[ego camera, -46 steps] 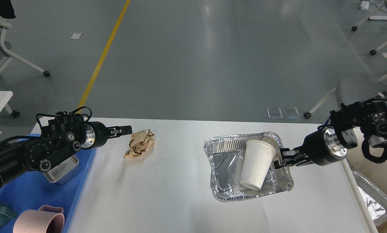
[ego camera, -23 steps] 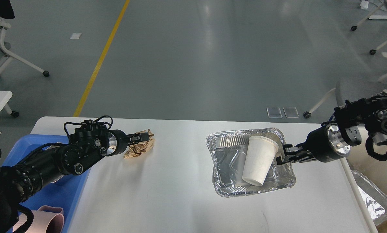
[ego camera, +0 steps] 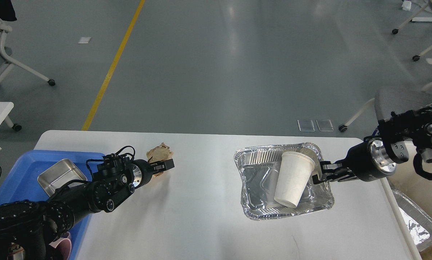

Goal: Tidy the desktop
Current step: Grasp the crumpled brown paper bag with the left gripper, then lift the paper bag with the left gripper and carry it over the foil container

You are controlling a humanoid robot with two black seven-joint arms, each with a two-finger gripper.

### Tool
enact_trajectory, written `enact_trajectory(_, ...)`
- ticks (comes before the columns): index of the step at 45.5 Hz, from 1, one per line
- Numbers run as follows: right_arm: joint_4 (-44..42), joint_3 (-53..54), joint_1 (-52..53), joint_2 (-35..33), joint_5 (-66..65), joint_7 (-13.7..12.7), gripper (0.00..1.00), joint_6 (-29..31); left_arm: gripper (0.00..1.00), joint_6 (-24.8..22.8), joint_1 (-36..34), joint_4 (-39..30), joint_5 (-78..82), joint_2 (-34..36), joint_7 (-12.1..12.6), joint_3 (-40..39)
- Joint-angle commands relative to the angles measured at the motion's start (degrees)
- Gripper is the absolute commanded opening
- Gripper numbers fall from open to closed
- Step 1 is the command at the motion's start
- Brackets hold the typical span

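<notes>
The white desktop (ego camera: 201, 220) fills the lower part of the head view. A crumpled ball of brown paper (ego camera: 159, 152) lies on its left half. My left gripper (ego camera: 165, 165) is right against the paper's near side and hides part of it; its fingers look dark and I cannot tell them apart. Above the right half hangs a foil tray (ego camera: 259, 154) with a white paper cup (ego camera: 293, 178) lying tilted inside. My right gripper (ego camera: 319, 174) is shut on the tray's right rim.
A blue plastic tray (ego camera: 17, 173) at the desktop's left edge holds a small steel pan (ego camera: 60, 176). A second foil tray (ego camera: 416, 224) lies below the desktop's right edge. Office chairs stand on the grey floor behind.
My left arm swung in over the desktop and lowered its gripper to the brown paper. My right gripper carried the foil tray with the cup a little to the right.
</notes>
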Motion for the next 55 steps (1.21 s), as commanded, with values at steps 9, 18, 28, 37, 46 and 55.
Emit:
enact_trajectory(9,0.08,0.53,-1.23,0.00,-0.10,0.00,0.00,0.00,0.07,-3.76,-0.52,-0.09,-0.25,0.38,-6.57,8.08)
enact_trajectory(18,0.08,0.70,-1.67,0.00,-0.10,0.00,0.00,0.00,0.04,-4.55,-1.05,-0.53,-0.25,0.65,-8.07,8.17)
enact_trajectory(28,0.08,0.79,-1.67,0.00,-0.10,0.00,0.00,0.00,0.00,-6.48,-1.92,-1.14,-0.69,1.87,-8.16,7.47)
enact_trajectory(37,-0.01,1.14,-1.67,0.00,-0.10,0.00,0.00,0.00,0.00,-11.83,-4.73,-9.74,-1.39,11.08,-8.16,7.12)
enact_trajectory(46,-0.01,1.14,-1.67,0.27,-0.18,0.00,0.00,0.00,0.00,-19.40,-10.01,-38.11,-1.92,33.58,-7.90,3.69)
enact_trajectory(55,-0.10,1.23,-1.67,0.53,-0.27,0.00,0.00,0.00,0.00,-29.06,-12.47,-53.69,-1.92,50.55,-8.07,-3.95)
